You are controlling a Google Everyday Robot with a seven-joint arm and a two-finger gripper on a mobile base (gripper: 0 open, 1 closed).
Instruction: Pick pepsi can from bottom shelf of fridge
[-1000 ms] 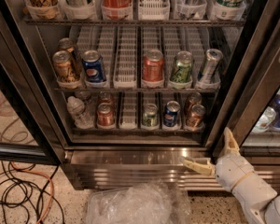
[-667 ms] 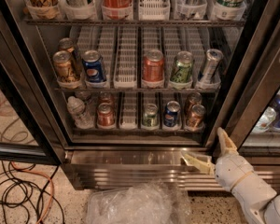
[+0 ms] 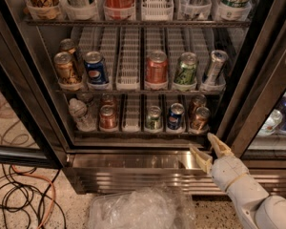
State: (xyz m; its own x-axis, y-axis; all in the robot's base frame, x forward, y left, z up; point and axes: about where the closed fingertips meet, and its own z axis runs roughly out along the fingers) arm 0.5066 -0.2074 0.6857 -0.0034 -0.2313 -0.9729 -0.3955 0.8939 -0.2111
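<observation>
The fridge (image 3: 257, 80) stands open with wire racks and white can lanes. On the bottom shelf (image 3: 133, 133) a dark-blue pepsi can (image 3: 175, 116) stands upright between a green can (image 3: 154, 118) and two copper-brown cans (image 3: 199, 117). My white gripper (image 3: 209, 149) is open, just below and to the right of the shelf's front rail, in front of the steel base panel (image 3: 128, 161). It holds nothing. It sits lower and to the right of the pepsi can, apart from it.
A second pepsi can (image 3: 96, 68) stands on the middle shelf with red, green and silver cans. A water bottle (image 3: 79, 114) and red cans (image 3: 107, 116) fill the bottom shelf's left. Crumpled clear plastic (image 3: 138, 209) and cables (image 3: 19, 194) lie on the floor.
My gripper has moved up and slightly left, closer to the bottom shelf's front rail. The cans have not moved.
</observation>
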